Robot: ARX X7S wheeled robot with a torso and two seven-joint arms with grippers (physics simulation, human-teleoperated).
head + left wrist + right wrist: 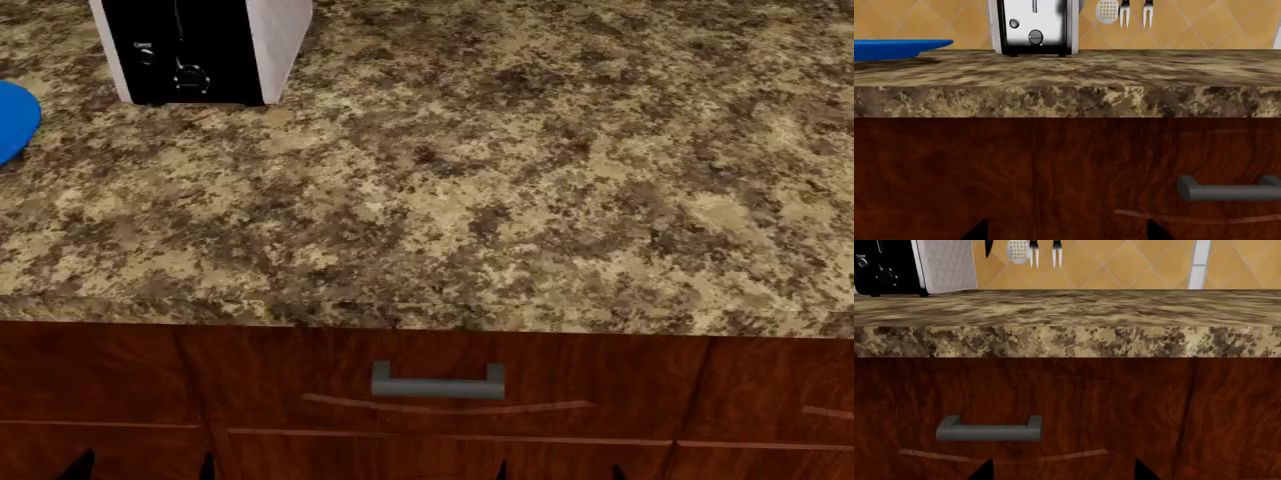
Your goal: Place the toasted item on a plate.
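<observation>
The toasted slice is not in view. The blue plate lies on the counter left of the toaster; only its edge shows in the head view. The toaster stands at the counter's far left; its top is cut off. My left gripper is open and empty, low in front of the cabinet, with only its dark fingertips showing. My right gripper is also open and empty, low before the drawer front.
The granite counter runs across the view above dark wooden drawers with a grey handle. Forks and a slotted utensil hang on the tiled wall behind the toaster.
</observation>
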